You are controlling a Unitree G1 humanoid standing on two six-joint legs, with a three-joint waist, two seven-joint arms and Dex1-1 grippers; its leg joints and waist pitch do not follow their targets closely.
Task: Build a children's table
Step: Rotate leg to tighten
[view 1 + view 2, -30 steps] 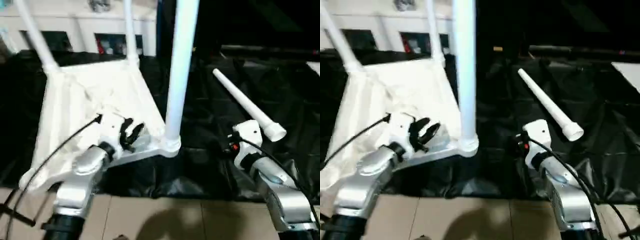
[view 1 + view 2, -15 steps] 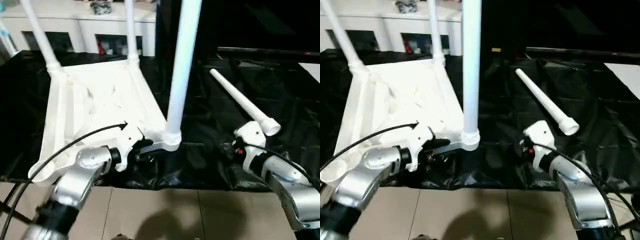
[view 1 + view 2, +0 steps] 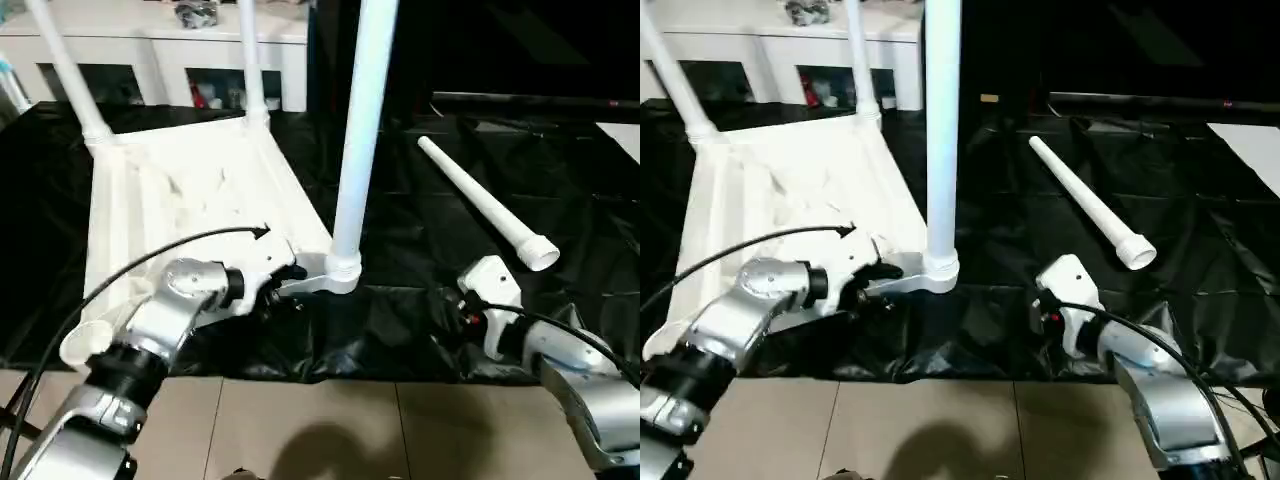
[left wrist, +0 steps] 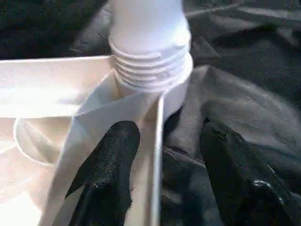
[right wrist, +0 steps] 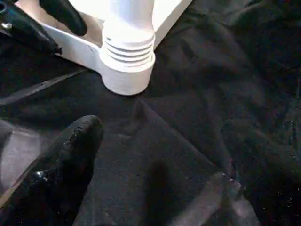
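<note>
Left claw (image 4: 162, 165) open, straddling tabletop rim (image 4: 157, 141) beside leg socket (image 4: 150, 77); right claw (image 5: 70, 155) state unclear.

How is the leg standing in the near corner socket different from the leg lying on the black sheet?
The near corner leg stands upright, its threaded end seated in the tabletop socket; the loose leg lies flat on the black sheet, unattached, its wide end facing the robot. The left gripper straddles the tabletop's rim beside the standing leg. Both are white tapered tubes.

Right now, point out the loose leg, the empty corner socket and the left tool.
loose leg (image 3: 480, 201): left eye view, mid-shaft.
empty corner socket (image 3: 80, 343): left eye view, socket rim.
left tool (image 4: 162, 141): left wrist view, midway between fingertips.
</note>
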